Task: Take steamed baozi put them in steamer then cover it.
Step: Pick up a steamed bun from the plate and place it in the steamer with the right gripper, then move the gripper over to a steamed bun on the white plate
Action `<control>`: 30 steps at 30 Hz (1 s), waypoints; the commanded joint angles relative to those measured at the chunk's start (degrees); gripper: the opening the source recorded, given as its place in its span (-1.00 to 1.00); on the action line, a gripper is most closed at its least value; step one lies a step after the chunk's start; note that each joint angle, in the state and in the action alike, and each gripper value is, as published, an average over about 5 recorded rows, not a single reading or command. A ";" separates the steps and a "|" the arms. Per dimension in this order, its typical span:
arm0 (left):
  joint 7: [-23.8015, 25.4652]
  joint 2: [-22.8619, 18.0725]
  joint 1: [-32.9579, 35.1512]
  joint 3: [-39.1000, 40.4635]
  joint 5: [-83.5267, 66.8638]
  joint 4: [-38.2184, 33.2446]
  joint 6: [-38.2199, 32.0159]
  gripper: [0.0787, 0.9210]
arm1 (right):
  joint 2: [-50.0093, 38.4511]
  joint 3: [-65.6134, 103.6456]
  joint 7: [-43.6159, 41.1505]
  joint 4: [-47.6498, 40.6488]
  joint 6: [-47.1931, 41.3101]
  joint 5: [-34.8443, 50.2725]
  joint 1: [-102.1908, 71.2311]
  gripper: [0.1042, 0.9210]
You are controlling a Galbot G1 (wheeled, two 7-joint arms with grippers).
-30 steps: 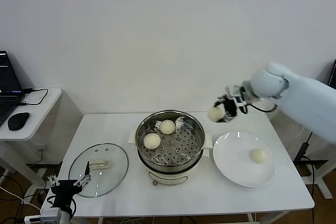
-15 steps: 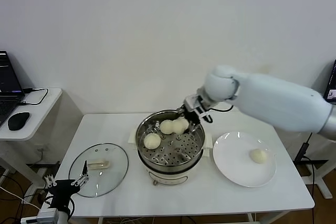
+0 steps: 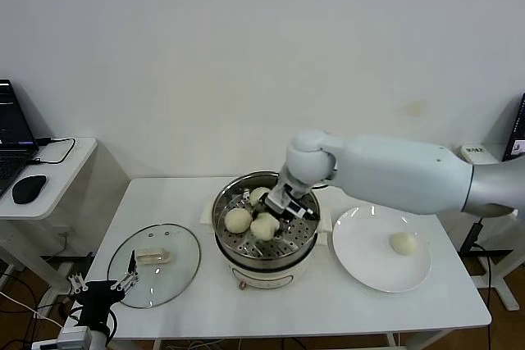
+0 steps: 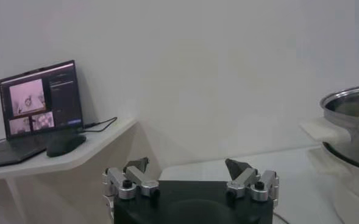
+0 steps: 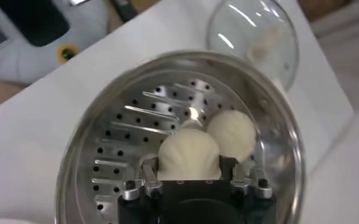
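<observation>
My right gripper (image 3: 271, 216) reaches down into the steel steamer (image 3: 225, 200) and is shut on a cream-white baozi (image 3: 261, 228), low over the perforated floor. In the right wrist view this baozi (image 5: 188, 152) sits between the fingers (image 5: 147, 175), close beside another baozi (image 5: 231, 130). In the head view that loose baozi (image 3: 238, 219) lies to the left, and a third (image 3: 257, 195) shows partly behind the gripper. One more baozi (image 3: 403, 243) lies on the white plate (image 3: 361, 243). The glass cover (image 3: 154, 265) lies flat on the table, left of the steamer. My left gripper (image 3: 102, 286) waits open above the table's front left corner.
A side desk with a laptop (image 4: 39, 100) and a mouse (image 3: 29, 188) stands to the left. In the left wrist view the steamer's rim (image 4: 350, 100) and its cream handle show at the far side. The cover (image 5: 252, 36) lies beyond the steamer in the right wrist view.
My right arm has swung left from above the plate's back edge and down into the steamer, carrying the baozi with it. The left arm has stayed put.
</observation>
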 commanded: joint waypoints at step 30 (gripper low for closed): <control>0.02 1.34 -1.01 0.30 0.07 0.76 0.01 0.77 | -9.39 8.41 -1.90 -1.39 -8.04 0.03 2.60 0.76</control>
